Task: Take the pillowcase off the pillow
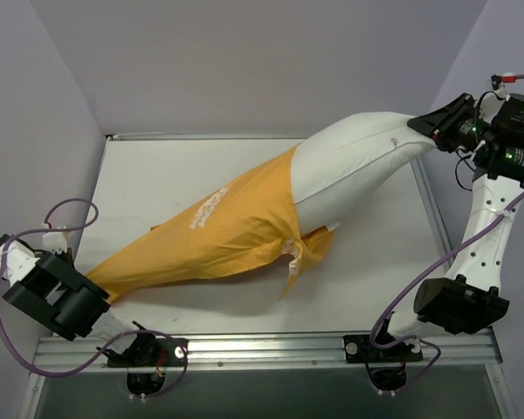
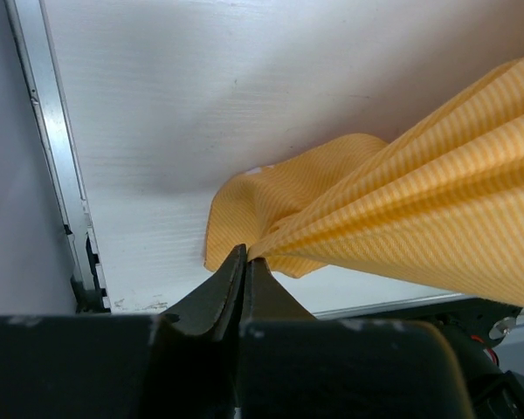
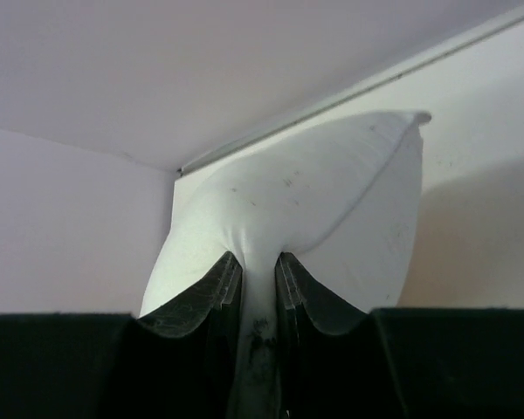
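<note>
The orange-yellow pillowcase [image 1: 210, 236] stretches diagonally across the table, still over the lower half of the white pillow [image 1: 349, 166]. Small white text shows on its upper side. My left gripper [image 1: 100, 301] is shut on the pillowcase's closed end at the near left; the fabric [image 2: 402, 218] fans out taut from the pinched jaws [image 2: 244, 257]. My right gripper [image 1: 426, 127] is shut on the pillow's bare far corner at the upper right, lifted above the table. In the right wrist view the white cushion [image 3: 314, 201] bulges from between the fingers [image 3: 258, 260].
The white table [image 1: 157, 188] has a raised metal rim [image 1: 244, 347] along its near edge and grey walls on three sides. A loose flap of pillowcase hem [image 1: 301, 253] hangs toward the table's middle. Purple cables [image 1: 70, 214] loop by both arms.
</note>
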